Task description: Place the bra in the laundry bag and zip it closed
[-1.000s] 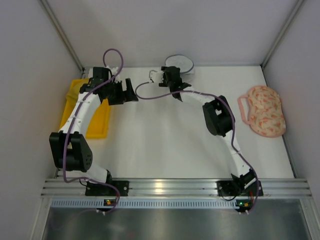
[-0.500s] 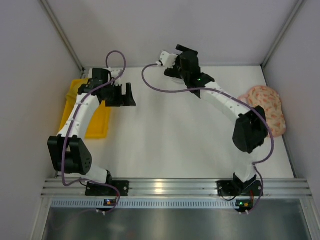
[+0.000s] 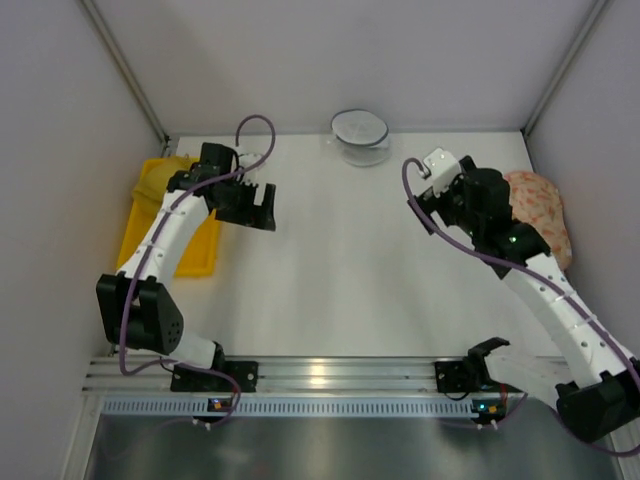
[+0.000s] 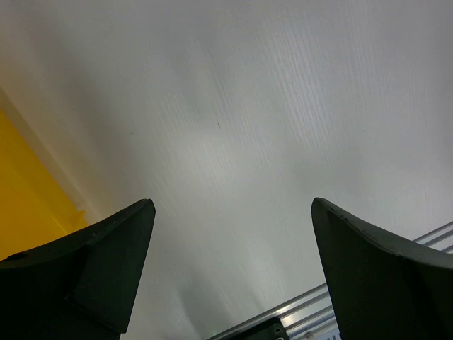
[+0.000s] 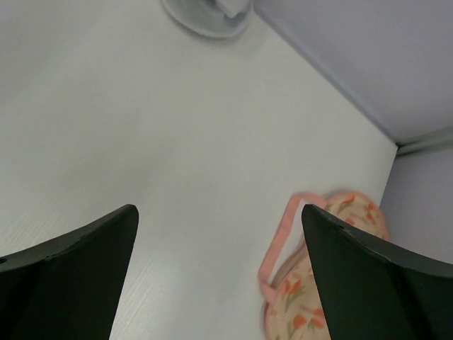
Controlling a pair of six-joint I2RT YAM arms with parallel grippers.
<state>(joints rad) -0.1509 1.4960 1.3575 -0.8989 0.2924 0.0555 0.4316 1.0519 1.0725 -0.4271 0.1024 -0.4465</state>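
Overhead, the laundry bag (image 3: pixel 360 133) sits as a pale round mesh dome with a thin dark rim at the far edge of the white table (image 3: pixel 340 290), against the back wall. The black bra cannot be made out in any view, and whether it lies inside the bag cannot be told through the mesh. The left gripper (image 3: pixel 265 207) hangs over bare table well to the left of the bag, its two black fingers spread apart with nothing between them. Farther left of the bag lies a yellow tray (image 3: pixel 190 255) with a mustard-yellow cloth (image 3: pixel 165 178) at its far end. The right gripper (image 3: pixel 462 190) is well to the right of the bag and apart from it, its jaws wide and empty. A pink floral bra (image 3: pixel 548 215) lies farther right of the bag, near the side wall, partly hidden behind the right arm.

From the left wrist, two dark fingers stand at the lower corners with plain white table between them. A strip of the tray shows at the left edge and a metal rail (image 4: pixel 432 235) at the lower right.

From the right wrist, the fingers are likewise far apart over bare table. The bag's rim shows at the top edge, well clear of the fingers. The pink bra, with its strap loop, lies at the lower right, beside the right-hand finger.
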